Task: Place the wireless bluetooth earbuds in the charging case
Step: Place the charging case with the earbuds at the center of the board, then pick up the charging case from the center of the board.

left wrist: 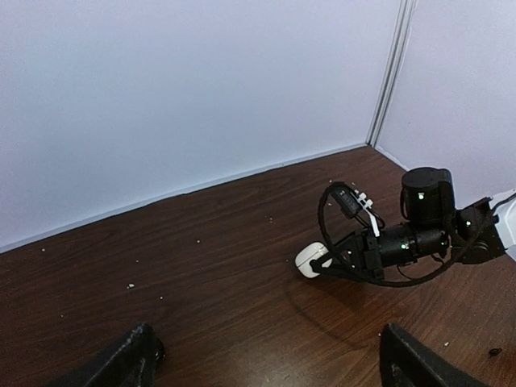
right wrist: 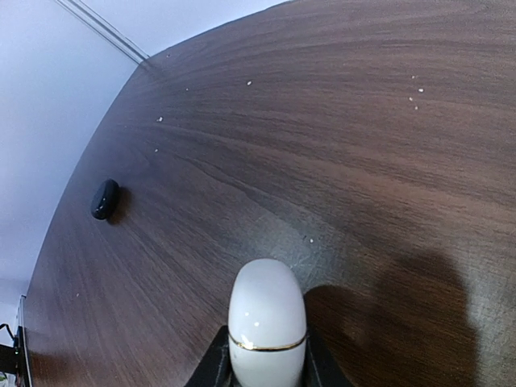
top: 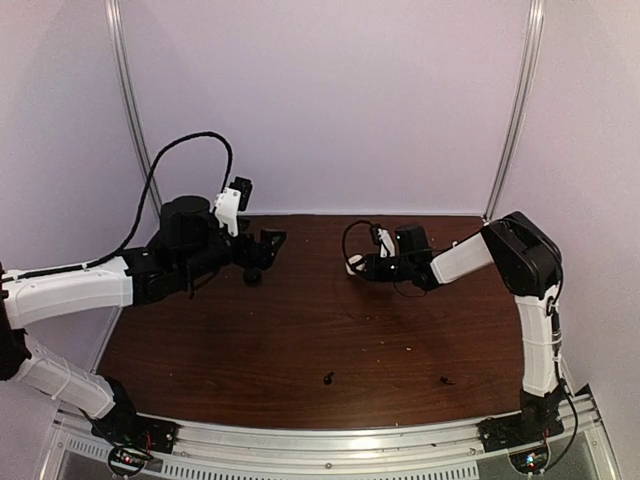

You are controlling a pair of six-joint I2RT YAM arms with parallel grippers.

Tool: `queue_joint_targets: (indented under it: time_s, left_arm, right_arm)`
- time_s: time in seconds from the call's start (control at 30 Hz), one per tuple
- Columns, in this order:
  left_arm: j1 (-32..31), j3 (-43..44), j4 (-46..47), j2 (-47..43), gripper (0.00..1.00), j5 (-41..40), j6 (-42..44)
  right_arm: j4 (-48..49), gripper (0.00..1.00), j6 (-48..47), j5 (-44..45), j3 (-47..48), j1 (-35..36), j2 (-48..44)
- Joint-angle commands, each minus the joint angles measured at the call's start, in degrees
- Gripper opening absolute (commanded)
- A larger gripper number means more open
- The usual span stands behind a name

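Note:
My right gripper (top: 360,266) is shut on a glossy white charging case (top: 354,264) with a thin gold seam, closed and held low over the back middle of the table. In the right wrist view the case (right wrist: 267,322) sits between the two black fingers (right wrist: 211,367). The left wrist view shows the same white case (left wrist: 310,260) at the tip of the right gripper. Two tiny black earbuds (top: 328,378) (top: 446,381) lie apart near the front edge. My left gripper (top: 268,243) stands open and holds nothing; its fingers (left wrist: 133,359) frame bare wood. No white earbuds show.
A small closed black oval case (top: 253,275) lies just under my left gripper, and it shows again at the left of the right wrist view (right wrist: 105,199). White walls with metal corner posts (top: 515,110) close the back of the dark wooden table (top: 300,330).

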Motion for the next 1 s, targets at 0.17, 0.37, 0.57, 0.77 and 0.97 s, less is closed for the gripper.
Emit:
queue_joint_targets:
  time_s: [0.17, 0.37, 0.57, 0.77, 0.97]
  left_arm:
    - [8.6, -3.01, 1.33, 0.65, 0.98, 4.94, -7.84]
    - [13.98, -1.21, -3.12, 4.58, 0.98, 9.14, -9.32]
    - [19.81, 0.64, -6.56, 9.59, 0.98, 13.67, -8.78]
    - [22.16, 4.87, -8.46, 17.85, 0.95, 14.79, -6.68]
    - [22.25, 11.83, -13.28, 27.35, 0.89, 15.48, -2.62]
  right_arm:
    - [-2.25, 0.38, -0.6, 2.09, 1.28, -0.99, 0.65]
    - [-3.28, 0.52, -1.34, 3.73, -0.12, -1.91, -1.44]
    - [-3.31, 0.69, -2.89, 4.43, -4.19, -3.35, -6.2]
    - [-3.26, 0.77, -4.59, 5.13, -8.31, -4.25, -12.23]
    - [-2.06, 0.8, -5.63, 4.21, -11.77, -4.29, -19.03]
